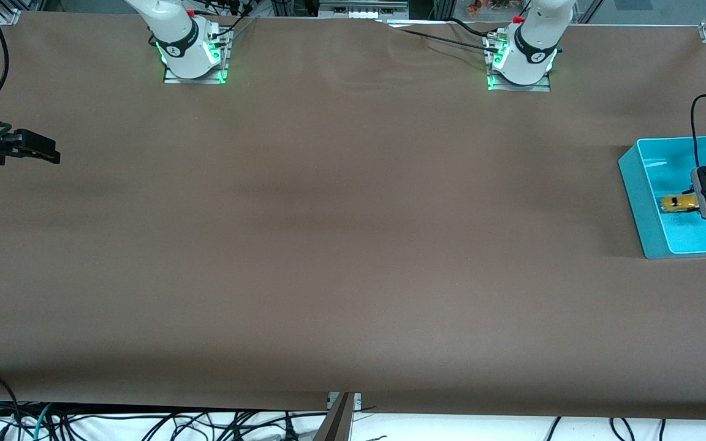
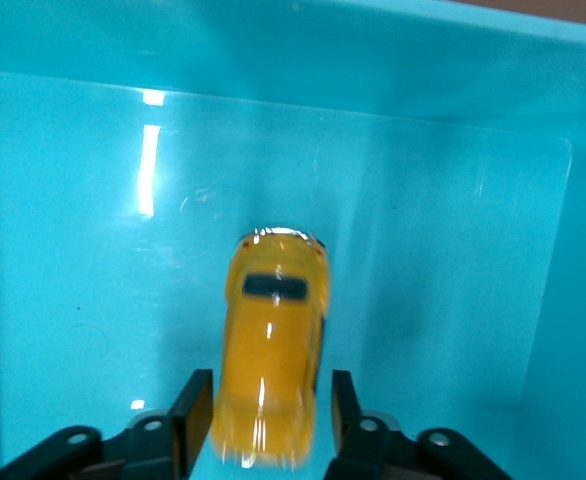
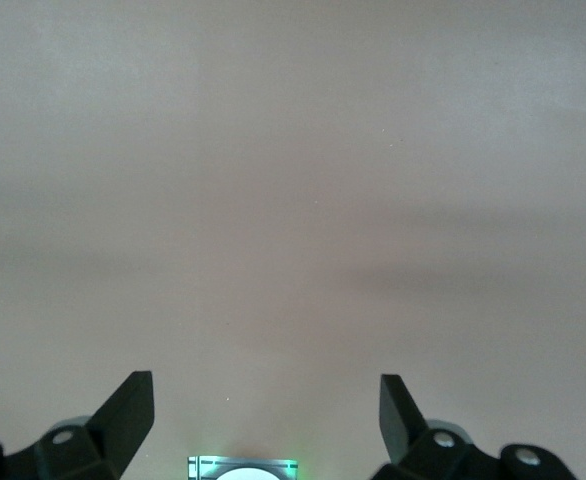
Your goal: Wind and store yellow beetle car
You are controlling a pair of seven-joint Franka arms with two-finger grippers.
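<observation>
Teal bin (image 1: 641,202) at the left arm's end of the brown table (image 1: 328,245) — the landmark for all that follows. Inside the bin: the yellow beetle car (image 2: 270,350), low over the bin floor or resting on it — which, cannot be told; the left gripper (image 2: 263,415) reaches down into the bin, one finger on each flank of the car's rear, touching or almost touching it; whether the grip is firm or just easing off cannot be settled from the blurred rear of the car; in the front view the car shows as a small yellow shape just beside the gripper body. Step in hand, as judged: storing, the car already within the bin walls; next move calls for parting the fingers fully and lifting straight up, clear of the rim, without dragging the car along. Well apart from the bin, at the right arm's end of the table: the right gripper (image 3: 265,405), fingers spread wide and empty, waits over bare tabletop.
</observation>
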